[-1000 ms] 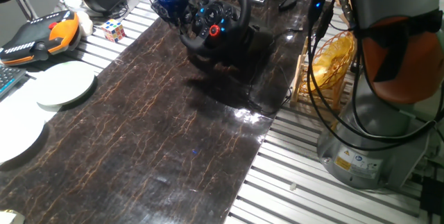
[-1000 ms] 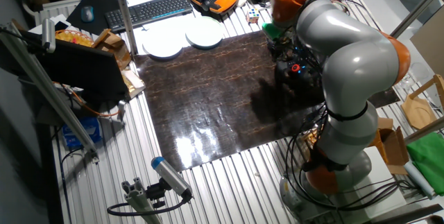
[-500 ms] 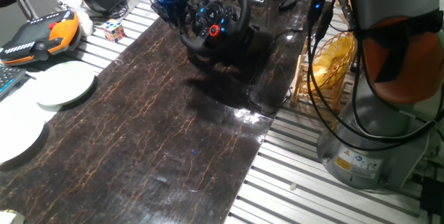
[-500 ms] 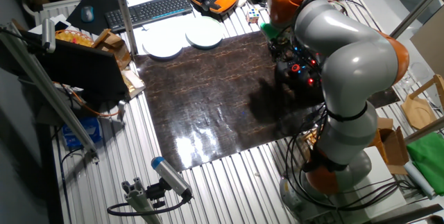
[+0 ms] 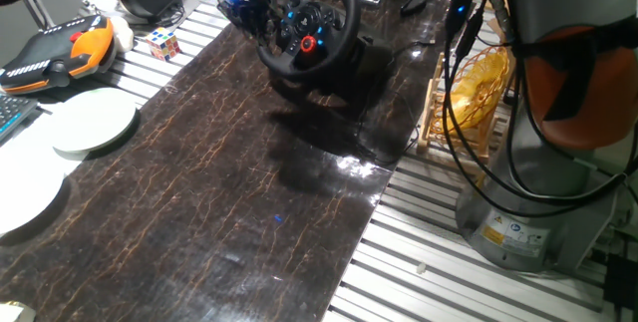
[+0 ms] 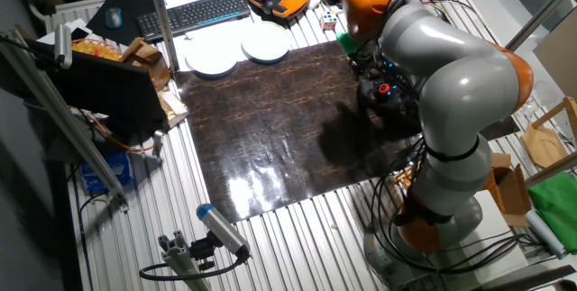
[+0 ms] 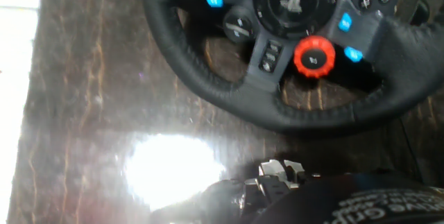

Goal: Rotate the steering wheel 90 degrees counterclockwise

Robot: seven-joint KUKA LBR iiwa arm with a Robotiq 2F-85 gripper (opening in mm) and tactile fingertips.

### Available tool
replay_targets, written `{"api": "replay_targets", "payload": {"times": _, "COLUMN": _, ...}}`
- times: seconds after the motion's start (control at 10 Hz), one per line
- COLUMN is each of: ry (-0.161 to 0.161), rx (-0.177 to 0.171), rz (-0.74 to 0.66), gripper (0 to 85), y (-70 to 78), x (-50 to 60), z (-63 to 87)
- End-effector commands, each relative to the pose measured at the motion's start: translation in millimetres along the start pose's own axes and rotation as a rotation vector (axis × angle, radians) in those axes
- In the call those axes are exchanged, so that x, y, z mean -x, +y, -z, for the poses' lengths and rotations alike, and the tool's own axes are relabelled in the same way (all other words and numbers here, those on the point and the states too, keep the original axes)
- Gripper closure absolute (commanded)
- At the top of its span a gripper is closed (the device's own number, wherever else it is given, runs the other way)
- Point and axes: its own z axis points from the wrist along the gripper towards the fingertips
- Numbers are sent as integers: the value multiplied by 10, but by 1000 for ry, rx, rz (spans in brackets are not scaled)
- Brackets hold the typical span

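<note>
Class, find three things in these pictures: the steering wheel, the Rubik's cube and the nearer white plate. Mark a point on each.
steering wheel (image 5: 342, 25): one fixed view, on the right side of the rim.
Rubik's cube (image 5: 163, 42): one fixed view, on its front face.
white plate (image 5: 93, 124): one fixed view, at its middle.

Steering wheel (image 7: 229, 85): black rim & hub, blue-lit btns, one red dial (image 7: 314, 55). Mat (image 5: 229, 172) dark brown w/ thin orange-tan crack veins; table (image 5: 469, 282) silver ribbed. Plates (image 5: 92, 123) white; pendant (image 5: 60, 51) orange/black; cube (image 5: 163, 42) multicolour; arm (image 6: 451, 66) grey w/ orange joints.
</note>
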Motion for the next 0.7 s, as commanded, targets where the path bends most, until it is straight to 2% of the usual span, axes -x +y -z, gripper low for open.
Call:
{"api": "replay_targets", "payload": {"times": 0.0, "ry": -17, "rx": -6, "rz": -19, "gripper": 843, "y": 12, "x": 32, "z": -12}}
{"api": "replay_targets", "payload": {"times": 0.2, "ry": -64, "rx": -2, "rz": -79, "gripper": 843, "y": -11, "x": 155, "z": -70}}
{"api": "replay_targets", "payload": {"times": 0.4, "ry": -50, "rx": 7, "rz": -91, "gripper": 843, "y": -29, "x": 407, "z": -100}}
{"api": "replay_targets", "payload": {"times": 0.6, "ry": -71, "rx": 20, "rz": -166, "gripper": 843, "y": 9, "x": 587, "z": -79}}
